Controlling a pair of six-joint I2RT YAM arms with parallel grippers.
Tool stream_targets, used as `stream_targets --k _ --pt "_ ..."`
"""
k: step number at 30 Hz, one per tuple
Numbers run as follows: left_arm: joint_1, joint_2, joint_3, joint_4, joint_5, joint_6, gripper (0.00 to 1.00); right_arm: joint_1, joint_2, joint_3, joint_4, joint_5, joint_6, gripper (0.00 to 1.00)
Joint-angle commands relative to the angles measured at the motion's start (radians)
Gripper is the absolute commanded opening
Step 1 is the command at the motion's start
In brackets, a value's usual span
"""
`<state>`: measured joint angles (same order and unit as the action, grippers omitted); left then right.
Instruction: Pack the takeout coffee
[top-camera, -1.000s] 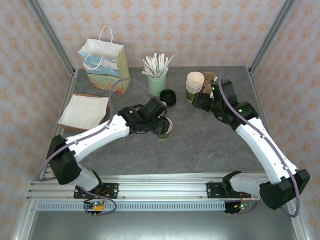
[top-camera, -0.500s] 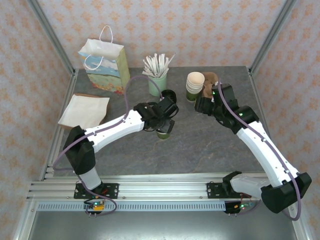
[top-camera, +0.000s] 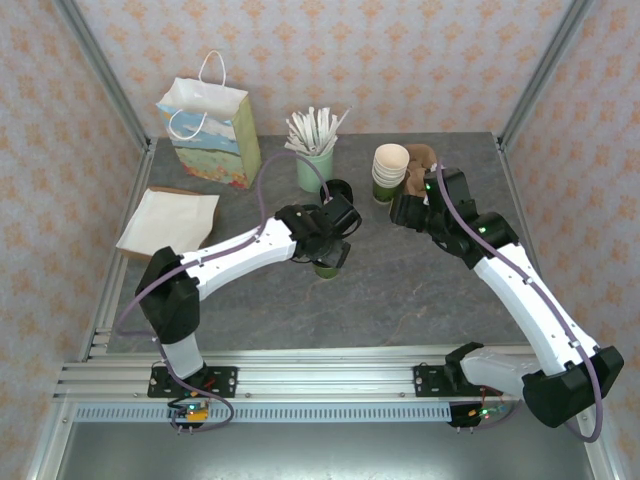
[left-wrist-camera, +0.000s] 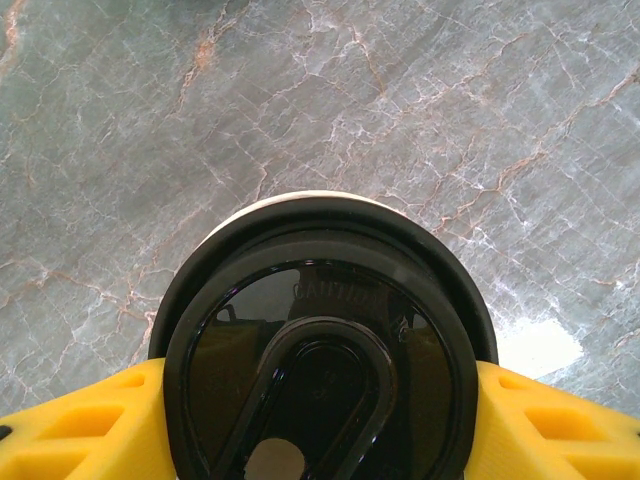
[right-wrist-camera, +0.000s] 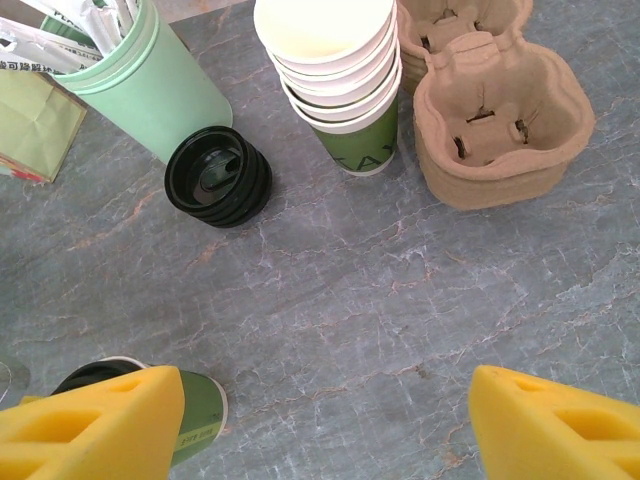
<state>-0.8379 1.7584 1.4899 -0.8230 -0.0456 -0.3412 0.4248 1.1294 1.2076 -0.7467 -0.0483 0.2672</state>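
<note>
The takeout coffee is a green paper cup (top-camera: 328, 265) standing mid-table, also low left in the right wrist view (right-wrist-camera: 195, 415). Its round black lid (left-wrist-camera: 320, 340) lies over the cup's mouth, a sliver of cream rim showing past its far edge. My left gripper (top-camera: 332, 243) hangs directly above the cup, shut on the lid, with yellow fingers (left-wrist-camera: 90, 425) pressed to both sides. I cannot tell whether the lid is fully seated. My right gripper (right-wrist-camera: 325, 430) hovers open to the cup's right (top-camera: 403, 208), holding nothing.
Behind the cup are a stack of black lids (right-wrist-camera: 218, 176), a pale green mug with white sticks (right-wrist-camera: 150, 85), a stack of lidless green cups (right-wrist-camera: 335, 70) and pulp cup carriers (right-wrist-camera: 500, 110). A gift bag (top-camera: 210, 130) and a flat paper bag (top-camera: 170, 222) are at the left.
My left gripper has come down with the lid over the cup, covering its open mouth. The right arm has barely shifted.
</note>
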Motion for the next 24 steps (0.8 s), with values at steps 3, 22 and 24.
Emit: stream_targets --k 3,22,24 --pt "-0.007 0.016 0.015 -0.016 -0.017 0.007 0.62 0.003 -0.025 -0.015 0.008 0.013 -0.008 0.75" --pt "-0.007 0.043 -0.061 0.004 -0.053 0.006 0.62 0.003 -0.019 -0.014 0.025 -0.005 0.0 0.76" --pt "-0.007 0.037 -0.052 0.001 -0.054 0.007 0.62 0.003 -0.014 -0.013 0.027 -0.008 0.0 0.76"
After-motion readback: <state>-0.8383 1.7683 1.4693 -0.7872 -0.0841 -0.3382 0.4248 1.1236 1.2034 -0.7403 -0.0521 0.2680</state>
